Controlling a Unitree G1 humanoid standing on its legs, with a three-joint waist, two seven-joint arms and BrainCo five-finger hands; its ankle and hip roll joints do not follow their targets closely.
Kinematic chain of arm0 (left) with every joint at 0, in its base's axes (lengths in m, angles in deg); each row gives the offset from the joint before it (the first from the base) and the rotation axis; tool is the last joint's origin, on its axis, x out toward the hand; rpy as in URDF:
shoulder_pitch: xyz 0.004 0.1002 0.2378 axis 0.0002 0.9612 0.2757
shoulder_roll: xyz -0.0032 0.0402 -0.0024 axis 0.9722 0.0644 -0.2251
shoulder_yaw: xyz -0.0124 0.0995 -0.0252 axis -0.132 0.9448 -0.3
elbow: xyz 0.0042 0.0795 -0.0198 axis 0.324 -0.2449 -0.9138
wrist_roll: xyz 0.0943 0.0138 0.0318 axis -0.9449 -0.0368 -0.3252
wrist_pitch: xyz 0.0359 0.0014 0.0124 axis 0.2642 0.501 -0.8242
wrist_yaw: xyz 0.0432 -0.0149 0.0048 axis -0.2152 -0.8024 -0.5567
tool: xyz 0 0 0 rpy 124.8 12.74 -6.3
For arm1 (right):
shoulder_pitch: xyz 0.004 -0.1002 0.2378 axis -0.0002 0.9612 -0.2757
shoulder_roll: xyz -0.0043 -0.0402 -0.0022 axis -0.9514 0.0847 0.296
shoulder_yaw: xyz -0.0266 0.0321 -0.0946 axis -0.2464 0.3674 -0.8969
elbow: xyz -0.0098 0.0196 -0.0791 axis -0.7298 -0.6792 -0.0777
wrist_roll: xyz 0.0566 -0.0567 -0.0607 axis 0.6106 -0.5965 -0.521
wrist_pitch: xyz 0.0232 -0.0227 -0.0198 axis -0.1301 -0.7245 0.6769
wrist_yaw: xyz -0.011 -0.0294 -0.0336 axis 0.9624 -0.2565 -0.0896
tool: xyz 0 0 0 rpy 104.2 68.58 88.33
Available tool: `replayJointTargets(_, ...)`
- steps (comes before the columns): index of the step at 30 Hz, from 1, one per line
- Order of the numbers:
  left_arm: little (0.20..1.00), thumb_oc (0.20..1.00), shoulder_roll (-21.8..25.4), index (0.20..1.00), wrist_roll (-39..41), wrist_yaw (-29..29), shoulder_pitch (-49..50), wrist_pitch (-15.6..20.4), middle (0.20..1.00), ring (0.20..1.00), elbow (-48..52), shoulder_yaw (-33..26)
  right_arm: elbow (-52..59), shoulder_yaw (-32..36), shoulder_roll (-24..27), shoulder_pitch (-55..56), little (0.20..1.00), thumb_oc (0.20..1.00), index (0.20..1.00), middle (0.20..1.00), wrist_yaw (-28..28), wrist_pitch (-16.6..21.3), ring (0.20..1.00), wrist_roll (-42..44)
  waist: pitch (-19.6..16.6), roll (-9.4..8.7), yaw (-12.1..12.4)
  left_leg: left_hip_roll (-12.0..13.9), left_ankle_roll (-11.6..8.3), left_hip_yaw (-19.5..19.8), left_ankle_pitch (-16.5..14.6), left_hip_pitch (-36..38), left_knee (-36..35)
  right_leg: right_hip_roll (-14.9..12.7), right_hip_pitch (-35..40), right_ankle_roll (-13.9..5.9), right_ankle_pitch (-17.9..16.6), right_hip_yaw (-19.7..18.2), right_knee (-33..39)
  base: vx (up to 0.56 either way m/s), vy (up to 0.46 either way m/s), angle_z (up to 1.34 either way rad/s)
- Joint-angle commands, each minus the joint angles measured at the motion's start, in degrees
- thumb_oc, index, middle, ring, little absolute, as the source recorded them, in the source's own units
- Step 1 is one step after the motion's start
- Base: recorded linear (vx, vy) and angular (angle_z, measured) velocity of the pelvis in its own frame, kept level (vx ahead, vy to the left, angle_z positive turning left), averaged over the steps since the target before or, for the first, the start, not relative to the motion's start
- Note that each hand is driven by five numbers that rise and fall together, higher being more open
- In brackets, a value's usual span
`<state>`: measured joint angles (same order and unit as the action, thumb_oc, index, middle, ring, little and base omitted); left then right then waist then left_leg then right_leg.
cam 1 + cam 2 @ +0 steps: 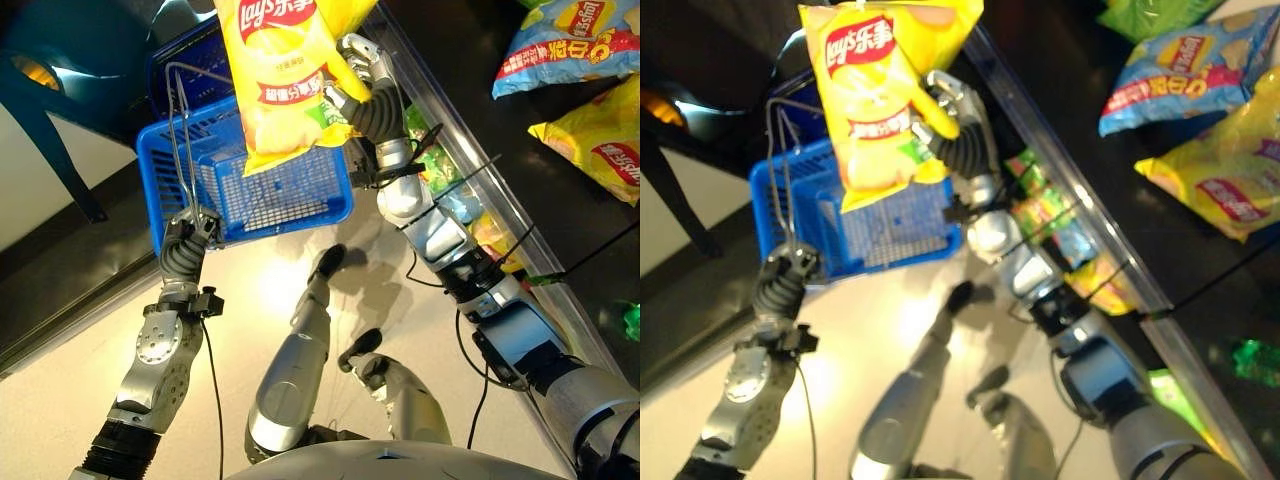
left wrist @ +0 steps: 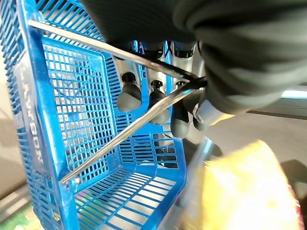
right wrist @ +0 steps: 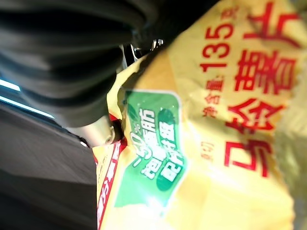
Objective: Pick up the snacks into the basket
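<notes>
Right hand (image 1: 358,85) fingers pinch yellow chip bag (image 1: 280,75) above blue basket (image 1: 290,205). Left hand (image 1: 190,240) fingers curl round wire handles (image 1: 180,140).

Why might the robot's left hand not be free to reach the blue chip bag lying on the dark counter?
Probably not free: the left hand is curled round the blue plastic basket's metal handles, and the blue chip bag lies beyond the right arm.

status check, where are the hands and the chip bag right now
Left hand shut on blue basket handle. Right hand shut on yellow chip bag, bag held over the basket, not in yet. Nothing blocking.
</notes>
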<state>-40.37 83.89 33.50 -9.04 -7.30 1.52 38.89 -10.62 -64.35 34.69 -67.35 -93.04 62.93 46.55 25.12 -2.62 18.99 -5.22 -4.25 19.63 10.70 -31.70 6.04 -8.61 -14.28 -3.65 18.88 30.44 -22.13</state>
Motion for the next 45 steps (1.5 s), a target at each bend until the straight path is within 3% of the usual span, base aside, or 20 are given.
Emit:
replayJointTargets(1,0.200,0.200,0.11,0.200,1.22,-2.48,-4.51,9.91,0.200,0.200,12.33,1.29,-2.40,-4.33,-2.54,-4.21,0.200,0.200,0.200,0.200,-1.70,0.83,0.200,-5.91,-2.19,2.27,0.48,-1.00,4.25,-2.89,-6.13,4.70,0.90,-2.05,-4.28,-4.43,-16.28,0.66,5.17,0.00,0.008,0.04)
replayJointTargets(6,0.200,0.200,-0.39,0.200,3.57,-3.45,-5.47,10.56,0.200,0.200,15.37,1.99,-8.25,-9.06,-3.81,-3.33,0.200,0.200,0.200,0.200,1.20,-0.40,0.200,-10.58,-2.08,2.33,0.98,-1.31,4.10,-2.39,-7.60,5.25,0.86,-2.08,-3.68,-5.15,-15.08,0.40,5.06,0.03,-0.017,0.00)
replayJointTargets(7,0.200,0.200,-0.37,0.200,3.62,-3.53,-5.46,10.57,0.200,0.200,15.42,1.96,-8.32,-9.03,-3.83,-3.38,0.200,0.200,0.200,0.200,1.16,-0.38,0.200,-10.63,-1.88,2.70,1.08,-1.40,4.21,-2.49,-6.21,4.57,1.10,-2.18,-4.03,-4.56,-16.24,1.10,5.24,-0.08,0.048,0.08)
replayJointTargets(10,0.200,0.200,-0.33,0.200,4.36,-4.30,-5.47,10.82,0.200,0.200,15.58,1.88,-11.28,-11.85,-3.17,-2.48,0.200,0.200,0.200,0.200,3.04,-0.58,0.200,-13.57,-2.10,2.37,1.31,-1.45,4.05,-2.18,-7.58,5.29,0.74,-2.14,-3.59,-5.22,-15.04,0.63,5.19,0.00,0.005,0.14)
replayJointTargets(12,0.200,0.200,-0.29,0.200,4.53,-4.45,-5.56,10.90,0.200,0.200,15.61,1.79,-13.20,-12.70,-2.80,-2.14,0.200,0.200,0.200,0.200,3.51,-0.80,0.200,-14.94,-1.95,2.61,1.51,-1.60,4.12,-2.24,-6.16,4.64,0.88,-2.23,-3.91,-4.67,-16.27,1.40,5.46,0.00,0.008,0.12)
replayJointTargets(13,0.200,0.200,-0.36,0.200,4.53,-4.43,-5.54,10.89,0.200,0.200,15.55,1.76,-13.22,-12.78,-2.82,-2.12,0.200,0.200,0.200,0.200,3.52,-0.77,0.200,-14.94,-2.15,2.27,1.35,-1.50,4.02,-2.12,-7.54,5.33,0.63,-2.14,-3.55,-5.26,-15.10,0.69,5.26,0.00,0.011,0.08)
replayJointTargets(14,0.200,0.200,-0.38,0.200,4.86,-4.58,-5.60,10.93,0.200,0.200,15.43,1.77,-14.02,-13.38,-2.44,-1.94,0.200,0.200,0.200,0.200,3.73,-1.04,0.200,-15.98,-1.94,2.56,1.49,-1.63,4.12,-2.20,-6.14,4.72,0.82,-2.25,-3.87,-4.66,-16.29,1.42,5.38,0.08,-0.033,0.06)
replayJointTargets(15,0.200,0.200,-0.45,0.200,4.81,-4.80,-5.57,10.81,0.200,0.200,15.05,1.66,-14.98,-14.42,-1.67,-1.49,0.200,0.200,0.200,0.200,4.17,-1.06,0.200,-17.65,-2.09,2.08,1.35,-1.51,4.00,-2.10,-7.48,5.47,0.48,-2.15,-3.54,-5.30,-15.10,0.70,5.07,-0.08,0.060,0.04)
replayJointTargets(16,0.200,0.200,-0.42,0.200,4.83,-4.86,-5.58,10.82,0.200,0.200,15.09,1.67,-14.99,-14.36,-1.67,-1.50,0.200,0.200,0.200,0.200,4.13,-1.07,0.200,-17.70,-1.90,2.44,1.50,-1.60,4.11,-2.23,-6.09,4.80,0.71,-2.25,-3.90,-4.72,-16.27,1.40,5.26,0.00,0.014,0.03)
replayJointTargets(19,0.200,0.200,-0.30,0.200,5.01,-5.37,-5.87,10.69,0.200,0.200,14.59,1.91,-16.36,-15.73,-0.54,-0.78,0.200,0.200,0.200,0.200,4.96,-1.11,0.200,-19.42,-1.82,2.16,1.49,-1.50,4.10,-2.15,-5.97,4.99,0.28,-2.24,-3.91,-4.79,-16.36,1.45,5.33,0.00,0.001,0.00)
replayJointTargets(20,0.200,0.200,0.07,0.200,4.97,-5.98,-6.07,10.40,0.200,0.200,14.30,2.06,-16.97,-17.53,0.55,-0.88,0.200,0.200,0.200,0.200,5.76,-0.86,0.200,-21.32,-2.02,1.76,1.43,-1.36,3.92,-1.86,-7.29,5.75,-0.15,-2.18,-3.56,-5.39,-15.09,0.79,5.05,0.00,0.000,0.00)
replayJointTargets(21,0.200,0.200,0.38,0.200,4.92,-6.34,-6.07,10.34,0.200,0.200,14.17,2.09,-17.50,-18.13,1.13,-1.14,0.200,0.200,0.200,0.200,6.11,-0.80,0.200,-22.20,-1.81,2.11,1.64,-1.49,4.04,-1.96,-5.95,5.13,0.04,-2.30,-3.88,-4.82,-16.21,1.56,5.21,0.00,0.000,0.00)
replayJointTargets(23,0.200,0.200,0.49,0.200,5.05,-6.62,-6.12,10.25,0.200,0.200,13.97,2.20,-17.69,-18.93,1.64,-1.47,0.200,0.200,0.200,0.200,6.77,-0.57,0.200,-22.76,-2.04,1.74,1.50,-1.44,3.95,-1.74,-7.35,5.85,-0.21,-2.21,-3.52,-5.43,-15.05,0.80,4.98,0.05,-0.021,0.01)
replayJointTargets(25,0.200,0.200,1.02,0.200,5.25,-7.42,-6.16,10.17,0.200,0.200,13.69,2.65,-18.07,-21.23,2.65,-2.51,0.200,0.200,0.200,0.200,7.91,0.02,0.200,-24.54,-1.93,2.15,1.82,-1.66,4.08,-1.77,-6.08,5.36,0.06,-2.40,-3.79,-4.91,-16.13,1.58,5.03,-0.03,0.030,0.03)
replayJointTargets(28,0.200,0.200,2.09,0.200,5.85,-8.64,-5.92,9.86,0.200,0.200,13.27,2.92,-18.36,-24.65,4.79,-4.39,0.200,0.200,0.200,0.200,9.52,1.08,0.200,-26.80,-2.37,1.84,1.80,-1.65,3.98,-1.46,-7.53,6.13,-0.25,-2.52,-3.31,-5.70,-15.01,0.97,4.81,0.01,0.006,0.01)
replayJointTargets(29,0.200,0.200,2.15,0.200,5.85,-8.68,-5.92,9.87,0.200,0.200,13.32,2.92,-18.37,-24.58,4.78,-4.41,0.200,0.200,0.200,0.200,9.50,1.05,0.200,-26.80,-2.15,2.18,1.97,-1.75,4.08,-1.61,-6.19,5.47,0.03,-2.65,-3.65,-5.12,-16.15,1.72,4.96,0.00,0.000,0.00)
replayJointTargets(33,0.200,0.200,2.89,0.200,5.94,-9.34,-6.07,9.48,0.200,0.200,12.88,3.21,-19.70,-27.86,6.27,-7.07,0.200,0.200,0.200,0.200,10.74,1.22,0.200,-29.94,-2.35,1.90,2.21,-1.73,4.06,-1.37,-7.62,6.20,-0.23,-2.64,-3.23,-5.84,-15.08,1.04,4.85,0.01,0.000,0.02)
replayJointTargets(36,0.200,0.200,2.95,0.200,6.34,-9.71,-6.26,9.20,0.200,0.200,12.47,3.37,-20.65,-29.40,7.02,-8.89,0.200,0.200,0.200,0.200,10.89,0.85,0.200,-32.53,-2.21,2.25,2.61,-1.92,4.19,-1.52,-6.31,5.52,0.01,-2.79,-3.55,-5.33,-16.20,1.91,4.93,0.04,-0.016,0.04)
replayJointTargets(38,0.200,0.200,2.97,0.200,6.53,-10.06,-6.38,9.17,0.200,0.200,12.26,3.48,-20.98,-30.88,7.56,-9.99,0.200,0.200,0.200,0.200,11.31,0.72,0.200,-34.61,-2.59,1.83,2.60,-1.79,4.07,-1.20,-7.62,6.21,-0.44,-2.62,-3.11,-5.93,-15.13,1.28,5.02,0.06,-0.031,0.08)
replayJointTargets(45,0.200,0.200,2.39,0.200,6.18,-9.98,-6.65,8.46,0.200,0.200,11.59,3.13,-27.12,-31.79,4.75,-12.00,0.200,0.200,0.200,0.200,12.86,-1.32,0.200,-38.43,-2.56,1.62,2.86,-1.63,4.16,-1.33,-7.85,6.46,-0.57,-2.43,-3.10,-5.85,-15.08,0.92,5.00,-0.01,0.008,0.03)
